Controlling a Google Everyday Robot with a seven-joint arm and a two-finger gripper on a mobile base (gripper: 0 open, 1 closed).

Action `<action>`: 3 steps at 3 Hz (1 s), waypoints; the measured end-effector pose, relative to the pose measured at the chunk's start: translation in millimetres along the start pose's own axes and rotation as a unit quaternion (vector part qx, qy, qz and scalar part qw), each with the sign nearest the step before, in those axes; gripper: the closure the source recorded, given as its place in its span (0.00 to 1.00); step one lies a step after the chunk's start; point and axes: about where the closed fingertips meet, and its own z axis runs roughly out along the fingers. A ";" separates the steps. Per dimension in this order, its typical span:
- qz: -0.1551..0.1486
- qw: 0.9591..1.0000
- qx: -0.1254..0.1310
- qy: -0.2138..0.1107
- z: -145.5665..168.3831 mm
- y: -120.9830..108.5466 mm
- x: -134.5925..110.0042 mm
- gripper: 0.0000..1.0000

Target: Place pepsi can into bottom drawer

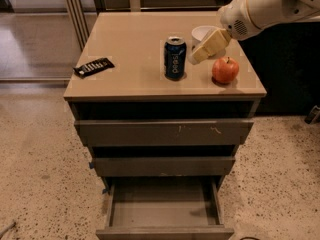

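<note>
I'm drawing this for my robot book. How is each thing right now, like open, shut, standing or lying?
pepsi can, standing upright, not held.
bottom drawer, pulled open.
middle drawer, nearly shut.
top drawer, nearly shut.
apple, sitting right of the pepsi can.
white bowl, upright, partly behind the gripper.
black packet, lying flat near the left edge.
gripper, in the air just right of the pepsi can.

arm (272, 4) extended in from the upper right edge, wrist (236, 21) bent down; gripper (196, 57) pointed down-left, right of centre, upper frame.
</note>
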 end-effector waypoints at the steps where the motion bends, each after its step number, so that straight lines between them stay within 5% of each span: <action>1: 0.008 1.000 -0.017 -0.020 23.5 8.6 -1.4 0.00; 3: 0.025 0.997 -0.047 -0.048 65.3 20.8 -6.0 0.00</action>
